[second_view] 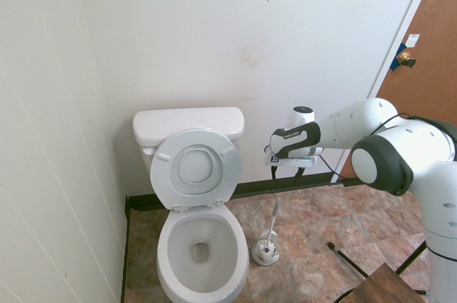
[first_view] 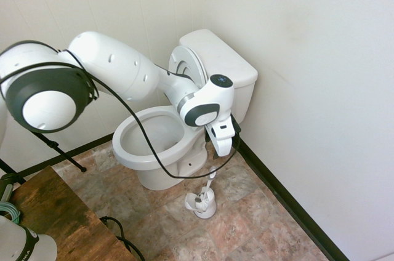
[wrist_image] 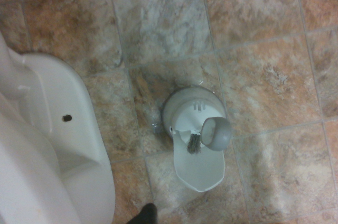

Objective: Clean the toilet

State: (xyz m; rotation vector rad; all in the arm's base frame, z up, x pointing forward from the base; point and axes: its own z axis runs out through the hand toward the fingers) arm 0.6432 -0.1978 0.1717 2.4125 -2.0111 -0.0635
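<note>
The toilet (second_view: 196,231) stands in the corner of a tiled bathroom, its tank (second_view: 187,126) against the back wall and its seat and lid (second_view: 195,169) tipped up, leaving the bowl (first_view: 151,138) uncovered. Just beside the bowl's base, on the brown floor tiles (wrist_image: 264,76), sits a small white brush holder (first_view: 202,202) with a brush (second_view: 272,221) standing in it, the handle leaning slightly. The white arm (first_view: 117,67) reaches in beside the toilet, and its gripper (first_view: 221,150) hangs pointing down above the brush handle, apart from it, with the jaws spread wide and nothing between them. In the wrist view the holder (wrist_image: 198,139) lies almost straight below, with the round grey handle end (wrist_image: 216,133) over it
</note>
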